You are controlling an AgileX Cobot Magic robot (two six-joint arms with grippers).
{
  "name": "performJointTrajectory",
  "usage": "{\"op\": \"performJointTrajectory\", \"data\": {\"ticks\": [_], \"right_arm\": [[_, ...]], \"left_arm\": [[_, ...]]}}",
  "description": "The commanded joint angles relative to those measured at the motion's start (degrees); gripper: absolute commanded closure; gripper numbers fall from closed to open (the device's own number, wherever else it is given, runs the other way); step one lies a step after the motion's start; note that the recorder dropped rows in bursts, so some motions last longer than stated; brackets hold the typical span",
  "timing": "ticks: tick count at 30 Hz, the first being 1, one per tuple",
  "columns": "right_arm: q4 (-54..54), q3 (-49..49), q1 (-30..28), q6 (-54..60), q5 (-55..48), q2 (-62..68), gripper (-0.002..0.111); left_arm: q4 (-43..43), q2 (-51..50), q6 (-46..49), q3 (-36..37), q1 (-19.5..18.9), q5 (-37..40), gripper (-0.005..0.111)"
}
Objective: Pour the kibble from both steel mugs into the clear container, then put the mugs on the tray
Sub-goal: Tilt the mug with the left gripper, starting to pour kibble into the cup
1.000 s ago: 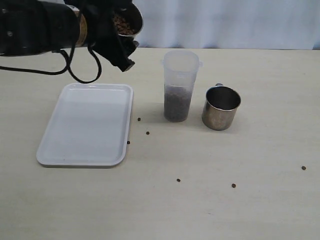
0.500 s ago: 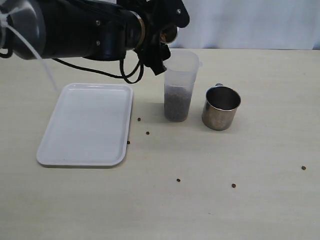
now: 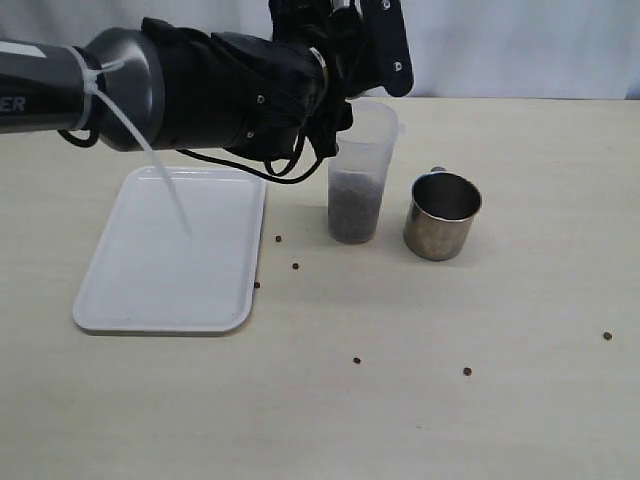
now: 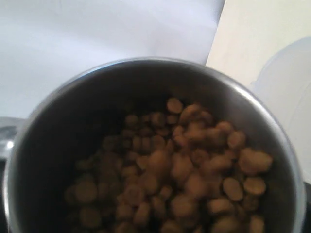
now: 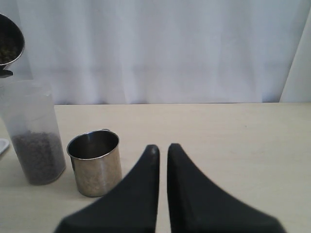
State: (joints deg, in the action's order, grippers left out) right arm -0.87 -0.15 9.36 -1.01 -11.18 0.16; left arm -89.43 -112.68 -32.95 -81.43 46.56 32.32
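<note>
My left gripper (image 3: 345, 95) holds one steel mug (image 4: 155, 145) in the air, tilted, right above the rim of the clear container (image 3: 357, 185). Brown kibble (image 4: 194, 170) lies heaped toward the mug's lower lip. In the exterior view the arm hides most of this mug; the right wrist view shows its edge (image 5: 10, 41) over the container (image 5: 30, 141). The container's lower part is filled with kibble (image 3: 354, 212). The second steel mug (image 3: 442, 215) stands upright and empty to the right of the container. My right gripper (image 5: 163, 147) is shut on nothing, well away from that mug (image 5: 95, 162).
The white tray (image 3: 170, 250) lies bare to the left of the container. Loose pellets are scattered on the table, some by the tray's right edge (image 3: 278, 239), others toward the front (image 3: 357, 360) and far right (image 3: 607, 335). A white curtain backs the table.
The left arm has swung right with the mug, from above the tray's far corner to over the container's rim. The other mug, container and tray have not moved.
</note>
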Motion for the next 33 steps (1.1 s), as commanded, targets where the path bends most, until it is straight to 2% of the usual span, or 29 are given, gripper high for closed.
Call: {"op": "performJointTrajectory", "data": {"ticks": [1,15,33], "right_arm": [[0.0,0.1,0.2,0.1,0.5,-0.2,0.104],[0.0,0.1,0.2,0.1,0.5,-0.2,0.104],[0.0,0.1,0.2,0.1,0.5,-0.2,0.104]], "left_arm": [[-3.7,0.2,-0.1,-0.6,0.1,1.0,0.107],[-10.5,-0.4,0.1,-0.6,0.0,2.0,0.107],[-10.5,-2.3,7.1,-0.6,0.1,4.4,0.107]]}}
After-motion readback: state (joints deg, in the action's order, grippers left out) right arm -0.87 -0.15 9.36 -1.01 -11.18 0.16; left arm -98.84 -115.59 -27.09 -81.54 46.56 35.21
